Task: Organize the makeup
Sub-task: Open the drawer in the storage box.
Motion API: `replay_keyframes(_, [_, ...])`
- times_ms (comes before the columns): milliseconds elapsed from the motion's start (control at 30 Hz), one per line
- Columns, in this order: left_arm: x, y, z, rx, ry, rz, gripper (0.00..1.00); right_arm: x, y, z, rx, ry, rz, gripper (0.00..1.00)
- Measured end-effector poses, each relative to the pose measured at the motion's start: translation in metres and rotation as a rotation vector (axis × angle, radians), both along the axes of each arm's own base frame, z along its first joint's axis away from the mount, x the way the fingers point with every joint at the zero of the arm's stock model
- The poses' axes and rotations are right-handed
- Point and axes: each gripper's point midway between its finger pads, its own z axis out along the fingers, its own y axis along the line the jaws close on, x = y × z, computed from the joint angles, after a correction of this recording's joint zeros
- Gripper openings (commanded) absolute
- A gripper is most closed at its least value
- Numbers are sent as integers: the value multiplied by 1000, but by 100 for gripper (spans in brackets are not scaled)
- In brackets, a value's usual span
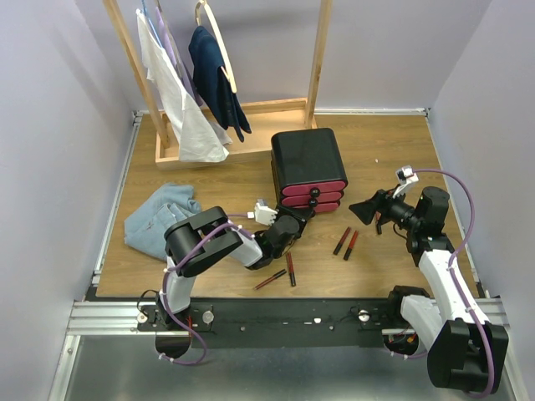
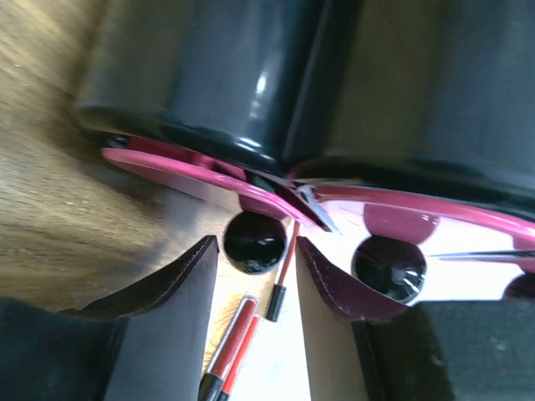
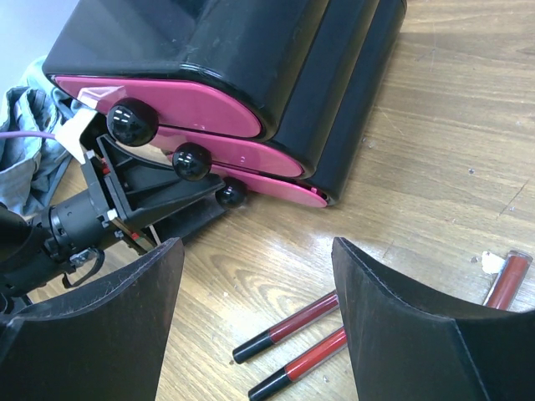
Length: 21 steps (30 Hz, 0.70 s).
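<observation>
The black box with three pink drawers fills the upper middle of the frame. From the left, the left gripper reaches toward the lower-right knob, with blue cloth at the far left edge. Along the bottom the right gripper has its two dark fingers wide apart, holding nothing; between them two lip tubes lie side by side on the wooden table, and a third tube shows at the right edge, partly hidden by a finger.
</observation>
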Motion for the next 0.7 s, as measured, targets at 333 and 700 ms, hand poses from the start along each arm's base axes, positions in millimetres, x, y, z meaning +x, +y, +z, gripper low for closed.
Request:
replay_keyframes(333, [3,-2,-6,-2,24,19,47,0,0,0,0,2,0,79])
replay_keyframes(700, [5,-5,-6,-25,22,25,31,0,0,0,0,2,0,79])
